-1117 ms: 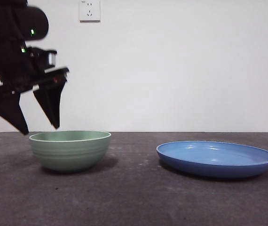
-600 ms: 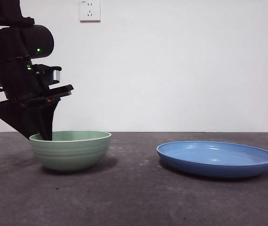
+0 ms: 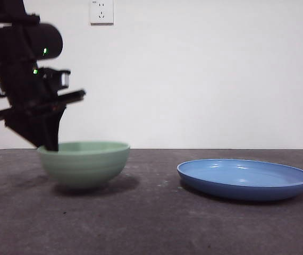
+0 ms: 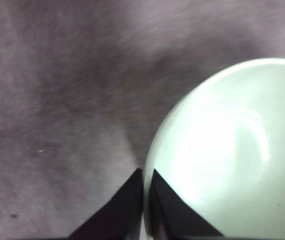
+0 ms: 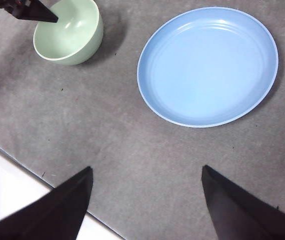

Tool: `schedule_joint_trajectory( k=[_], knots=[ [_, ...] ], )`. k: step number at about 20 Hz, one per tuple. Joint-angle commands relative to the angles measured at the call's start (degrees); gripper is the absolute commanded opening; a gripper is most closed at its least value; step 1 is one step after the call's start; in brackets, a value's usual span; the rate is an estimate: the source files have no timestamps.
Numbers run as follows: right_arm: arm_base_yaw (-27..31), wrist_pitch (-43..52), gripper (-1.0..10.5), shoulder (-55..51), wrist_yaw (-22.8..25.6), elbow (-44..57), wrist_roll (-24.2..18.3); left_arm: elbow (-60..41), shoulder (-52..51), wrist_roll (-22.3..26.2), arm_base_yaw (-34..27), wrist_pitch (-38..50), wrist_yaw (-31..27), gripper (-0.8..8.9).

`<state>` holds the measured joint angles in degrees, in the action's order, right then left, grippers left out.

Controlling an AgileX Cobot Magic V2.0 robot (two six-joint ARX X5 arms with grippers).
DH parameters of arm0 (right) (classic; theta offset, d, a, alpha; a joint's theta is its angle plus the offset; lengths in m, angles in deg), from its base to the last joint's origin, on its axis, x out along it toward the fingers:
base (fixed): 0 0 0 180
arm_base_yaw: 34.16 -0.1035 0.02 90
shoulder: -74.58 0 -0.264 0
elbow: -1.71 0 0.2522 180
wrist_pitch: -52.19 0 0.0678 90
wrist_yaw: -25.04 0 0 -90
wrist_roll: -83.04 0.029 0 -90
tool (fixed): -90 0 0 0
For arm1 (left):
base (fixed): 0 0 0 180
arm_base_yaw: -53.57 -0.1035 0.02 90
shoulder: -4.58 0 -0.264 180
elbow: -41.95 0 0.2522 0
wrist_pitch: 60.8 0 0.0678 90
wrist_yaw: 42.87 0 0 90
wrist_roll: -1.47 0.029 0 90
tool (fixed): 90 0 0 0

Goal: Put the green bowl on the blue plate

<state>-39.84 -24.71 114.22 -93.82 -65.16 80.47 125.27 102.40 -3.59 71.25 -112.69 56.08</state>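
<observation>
bowl (image 3: 84,163) left of plate (image 3: 244,178); well apart

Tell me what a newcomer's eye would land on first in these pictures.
First, the big dark left claw coming down from above, shut on the rim of the green bowl, which looks raised a little off the dark table. Next, the wide blue plate, bare, lying apart from the bowl on the same table. The right claw waits open, high above both.
</observation>
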Motion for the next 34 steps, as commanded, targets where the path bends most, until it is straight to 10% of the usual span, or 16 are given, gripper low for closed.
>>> schedule_joint_trajectory(
  k=[1,34],
  knots=[
    [-0.20,0.50,3.5,0.33,-0.07,-1.14,0.44,3.45,-2.51,-2.34,1.64,0.44,2.25,0.12],
    [-0.20,0.46,3.5,0.31,-0.09,-1.14,2.12,32.17,28.11,-9.99,23.61,6.60,0.92,0.14]
  ],
)
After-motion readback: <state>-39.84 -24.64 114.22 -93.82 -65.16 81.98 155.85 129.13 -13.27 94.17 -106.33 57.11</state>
